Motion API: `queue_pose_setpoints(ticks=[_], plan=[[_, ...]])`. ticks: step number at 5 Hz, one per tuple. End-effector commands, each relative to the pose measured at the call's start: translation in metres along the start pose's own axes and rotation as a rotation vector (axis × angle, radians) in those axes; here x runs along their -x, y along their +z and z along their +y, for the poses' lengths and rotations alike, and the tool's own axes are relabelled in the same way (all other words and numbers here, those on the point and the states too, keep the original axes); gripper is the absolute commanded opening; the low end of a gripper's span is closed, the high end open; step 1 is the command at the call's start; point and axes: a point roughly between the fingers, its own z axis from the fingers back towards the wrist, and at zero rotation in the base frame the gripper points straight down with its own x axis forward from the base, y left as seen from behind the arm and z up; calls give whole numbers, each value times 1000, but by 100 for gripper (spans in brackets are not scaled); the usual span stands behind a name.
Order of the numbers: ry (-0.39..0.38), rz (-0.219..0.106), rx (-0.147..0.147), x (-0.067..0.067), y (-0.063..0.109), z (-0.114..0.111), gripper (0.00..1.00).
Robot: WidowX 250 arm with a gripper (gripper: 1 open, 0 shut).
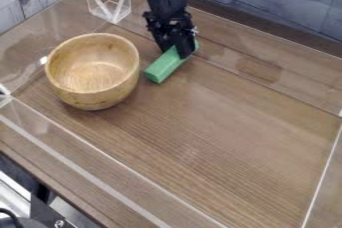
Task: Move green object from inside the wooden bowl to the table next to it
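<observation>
The green object is a small bright bar resting on the table just right of the wooden bowl, outside it. Its near end lies on the wood and its far end sits between my black gripper's fingers. The gripper points steeply down and is shut on that far end. The bowl stands upright with nothing inside.
Low clear plastic walls run along the table's edges. A clear plastic piece stands at the back, left of the arm. Bare wood stretches to the right and front of the block.
</observation>
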Motion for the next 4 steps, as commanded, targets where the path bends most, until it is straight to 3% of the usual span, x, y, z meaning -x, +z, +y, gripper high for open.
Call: queue_pose_setpoints(ticks=[1,3,4], plan=[[46,-84,-51,-10,8,-13,0],[-23,-71,-36,-13,17,-12,0],[-6,-82,-39,-14,14,-9,0]])
